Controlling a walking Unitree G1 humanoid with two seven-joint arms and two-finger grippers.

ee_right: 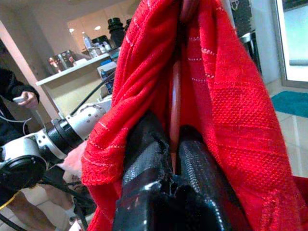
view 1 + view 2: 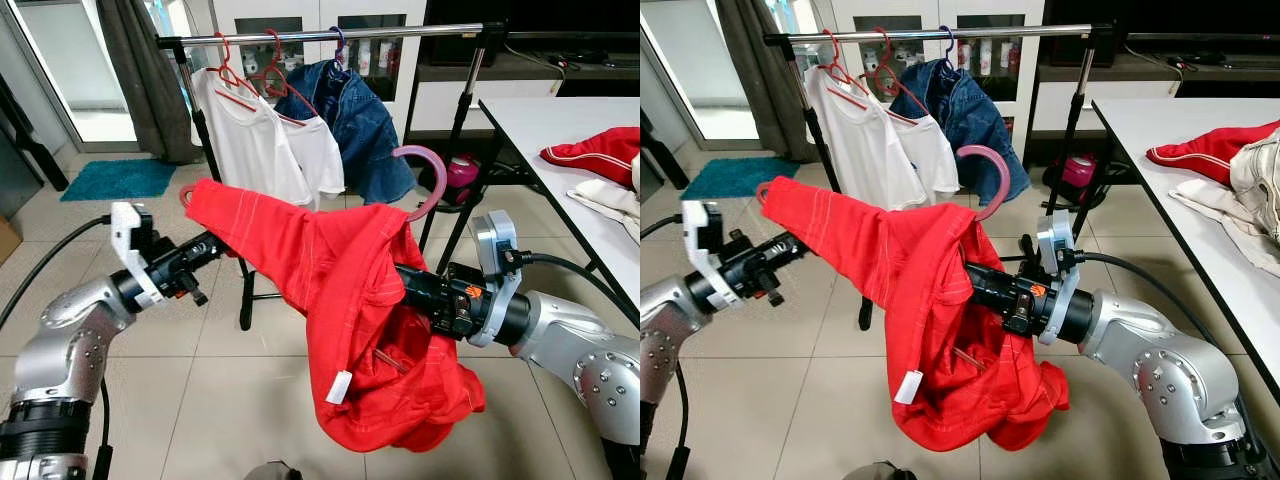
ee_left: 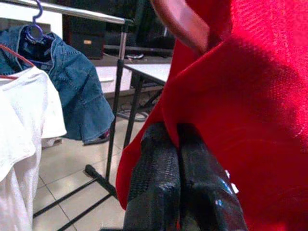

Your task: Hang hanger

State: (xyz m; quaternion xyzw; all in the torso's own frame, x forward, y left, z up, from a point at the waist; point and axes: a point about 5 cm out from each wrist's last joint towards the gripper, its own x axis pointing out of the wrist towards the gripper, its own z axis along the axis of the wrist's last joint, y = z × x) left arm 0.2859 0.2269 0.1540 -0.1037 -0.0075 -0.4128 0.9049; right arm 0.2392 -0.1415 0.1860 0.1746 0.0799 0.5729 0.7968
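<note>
I have the garment rack straight ahead of me, its rail running across the top of the head views with two white shirts and a denim jacket already hanging on it. To my right stands a white table with more clothes lying on it.

As I judge it, the job is about halfway. The red shirt is only partly on its pink hanger, and I hold the pair up between both arms in front of the rack, but the hook is well below the rail and in front of it, not yet over it. What is left is to finish fitting the shirt onto the hanger, raise it, carry it forward to the open stretch of rail right of the denim jacket, drop the hook over and let go.

The shirt drapes unevenly: one shoulder is stretched out towards my left, the body sags in a heavy bunch under my right arm, and a white label dangles near the hem. The hook curves up, free of the collar.

My right gripper is pressed together on the hanger's bar through the folds of cloth. My left gripper is pinched shut on the shirt's edge at the far shoulder.
</note>
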